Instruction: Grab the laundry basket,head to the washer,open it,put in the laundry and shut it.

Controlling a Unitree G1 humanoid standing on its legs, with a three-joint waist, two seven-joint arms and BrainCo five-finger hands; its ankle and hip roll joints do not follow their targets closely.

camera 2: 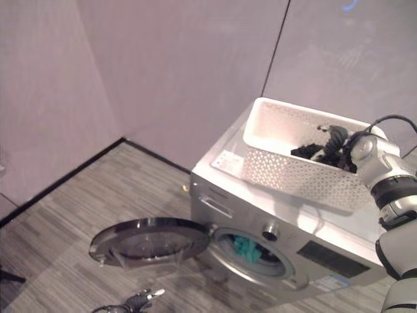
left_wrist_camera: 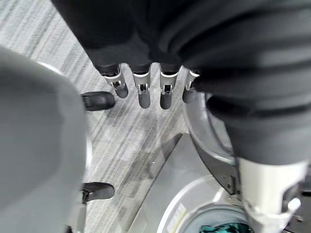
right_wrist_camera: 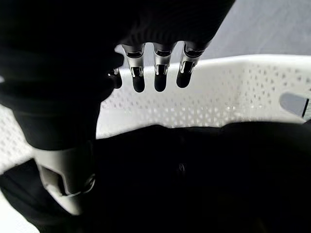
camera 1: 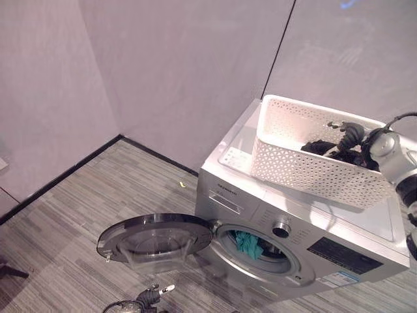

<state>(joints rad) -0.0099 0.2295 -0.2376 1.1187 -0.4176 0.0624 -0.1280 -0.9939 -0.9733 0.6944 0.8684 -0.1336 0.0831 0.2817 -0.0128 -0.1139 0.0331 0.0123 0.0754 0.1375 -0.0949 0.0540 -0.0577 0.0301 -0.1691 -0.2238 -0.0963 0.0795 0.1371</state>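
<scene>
The silver washer [camera 1: 296, 218] stands against the wall with its round door [camera 1: 153, 238] swung wide open to the left. A teal cloth [camera 1: 249, 243] lies inside the drum. On the washer's top sits the white perforated laundry basket [camera 1: 306, 166] with black laundry [camera 1: 324, 149] in its right end. My right hand [camera 1: 348, 134] reaches into the basket just over that laundry. In the right wrist view its fingers [right_wrist_camera: 160, 73] are straight above the black laundry [right_wrist_camera: 204, 174], holding nothing. My left hand [camera 1: 146, 297] hangs low in front of the door, fingers [left_wrist_camera: 144, 90] straight.
Grey walls meet in a corner at the left behind the washer, with a black baseboard [camera 1: 71, 171] along the striped grey floor. A small yellow scrap [camera 1: 182, 185] lies on the floor near the wall. The open door juts out over the floor ahead of me.
</scene>
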